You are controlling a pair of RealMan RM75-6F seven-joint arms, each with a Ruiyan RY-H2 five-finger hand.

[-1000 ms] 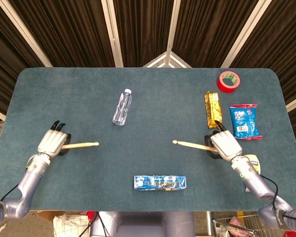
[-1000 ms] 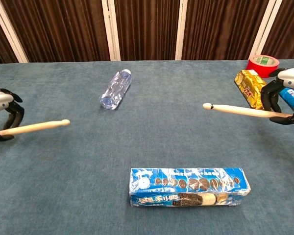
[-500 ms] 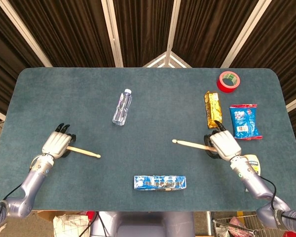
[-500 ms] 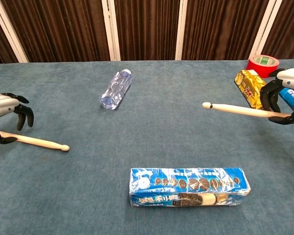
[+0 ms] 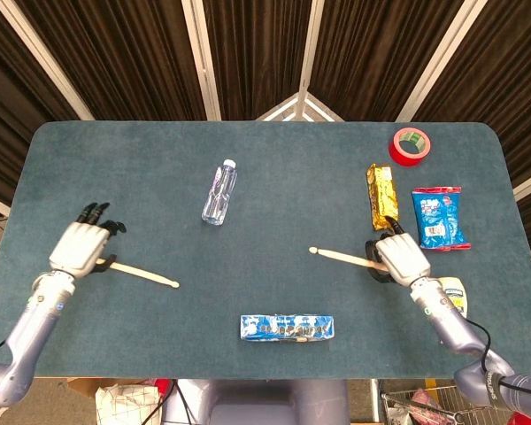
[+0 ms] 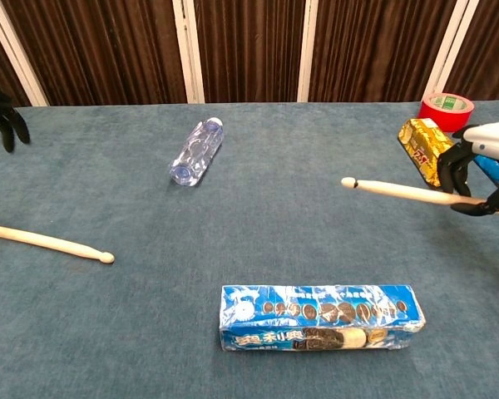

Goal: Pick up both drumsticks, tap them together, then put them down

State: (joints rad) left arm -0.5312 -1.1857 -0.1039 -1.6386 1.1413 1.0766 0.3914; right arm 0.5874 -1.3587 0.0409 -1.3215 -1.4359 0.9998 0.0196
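One wooden drumstick (image 5: 143, 274) (image 6: 46, 242) lies flat on the blue table at the left, tip pointing right. My left hand (image 5: 78, 243) hovers over its butt end with fingers spread, holding nothing; only its dark fingertips (image 6: 4, 112) show at the chest view's left edge. My right hand (image 5: 399, 257) (image 6: 482, 158) grips the butt of the second drumstick (image 5: 338, 257) (image 6: 403, 192), which is held above the table with its tip pointing left.
A clear water bottle (image 5: 219, 191) lies left of centre. A blue cookie box (image 5: 287, 327) sits near the front edge. A gold snack pack (image 5: 381, 194), a blue snack bag (image 5: 439, 217) and a red tape roll (image 5: 410, 145) crowd the right side.
My left hand let go of its drumstick, which now lies on the table, and the hand has risen and opened. The right hand has kept its stick almost still.
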